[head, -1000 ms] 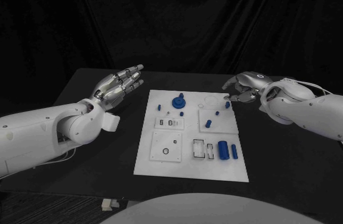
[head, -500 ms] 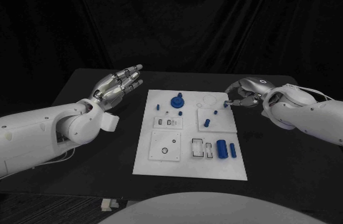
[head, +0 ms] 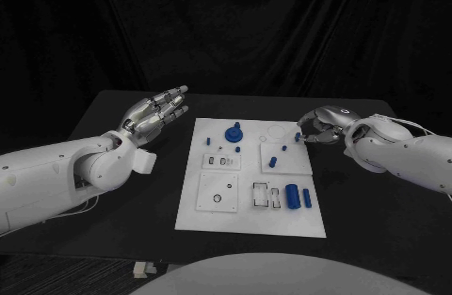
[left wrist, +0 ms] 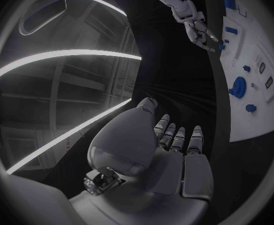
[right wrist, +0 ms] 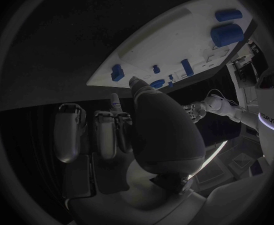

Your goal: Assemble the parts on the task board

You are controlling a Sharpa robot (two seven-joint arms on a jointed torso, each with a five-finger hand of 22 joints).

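Reaching for small blue part (head: 298,137), right hand (head: 319,126).

The white task board (head: 253,224) lies in the middle of the black table (head: 123,230). The right hand (head: 319,126) hovers at the board's far right corner and reaches for a small blue part (head: 298,137) with its fingertips. The left hand (head: 155,113) is raised over the table to the left of the board, palm up, fingers straight and holding nothing. A blue disc with a peg (head: 232,134) stands at the far end of the board, two blue cylinders (head: 298,196) lie near its right edge, and smaller blue pegs (head: 274,160) stand between them.
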